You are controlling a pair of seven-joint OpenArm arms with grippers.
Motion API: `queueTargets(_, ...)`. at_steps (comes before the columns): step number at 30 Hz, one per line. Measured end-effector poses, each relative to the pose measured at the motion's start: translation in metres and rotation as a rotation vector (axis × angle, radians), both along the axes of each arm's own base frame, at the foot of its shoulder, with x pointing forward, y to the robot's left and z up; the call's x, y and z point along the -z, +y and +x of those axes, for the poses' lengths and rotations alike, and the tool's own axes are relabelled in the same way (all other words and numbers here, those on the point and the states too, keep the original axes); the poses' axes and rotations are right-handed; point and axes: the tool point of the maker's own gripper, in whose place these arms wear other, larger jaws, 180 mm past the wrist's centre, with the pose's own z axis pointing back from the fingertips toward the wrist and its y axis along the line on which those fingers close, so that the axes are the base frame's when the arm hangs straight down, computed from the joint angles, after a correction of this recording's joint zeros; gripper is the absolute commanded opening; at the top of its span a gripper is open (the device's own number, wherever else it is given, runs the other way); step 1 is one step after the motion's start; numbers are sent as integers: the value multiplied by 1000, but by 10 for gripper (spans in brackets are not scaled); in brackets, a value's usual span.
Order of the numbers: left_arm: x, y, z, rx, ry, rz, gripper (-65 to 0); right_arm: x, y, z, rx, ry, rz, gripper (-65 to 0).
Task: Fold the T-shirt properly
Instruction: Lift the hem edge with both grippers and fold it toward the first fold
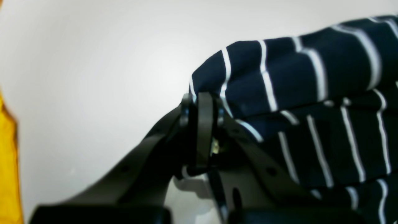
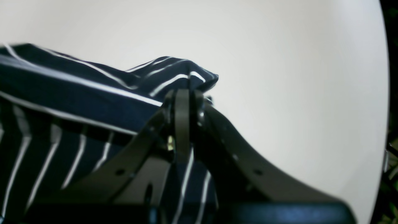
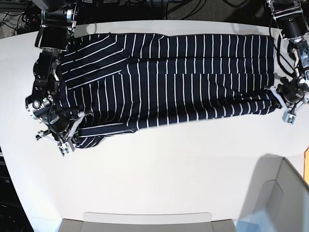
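The dark navy T-shirt with thin white stripes lies stretched across the far half of the white table. Its near edge is lifted into a fold. My left gripper, at the base view's right, is shut on the shirt's corner; the left wrist view shows the jaws pinching striped cloth. My right gripper, at the base view's left, is shut on the other near corner; the right wrist view shows its jaws closed on the fabric.
A grey-white bin stands at the near right corner, with a tray edge along the table's front. Dark cables lie behind the table's far edge. Something yellow shows at the left wrist view's left edge.
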Motion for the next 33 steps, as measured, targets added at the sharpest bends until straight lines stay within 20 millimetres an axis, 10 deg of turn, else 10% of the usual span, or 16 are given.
queueTargets(20,18,-11,-58,70,104,58,-650,18,9,-85,-29,82,-74,-650)
queueTargets(33,2,-4,-80,62,79,89,-650,25,-27,-116,-11,125,-94,-650)
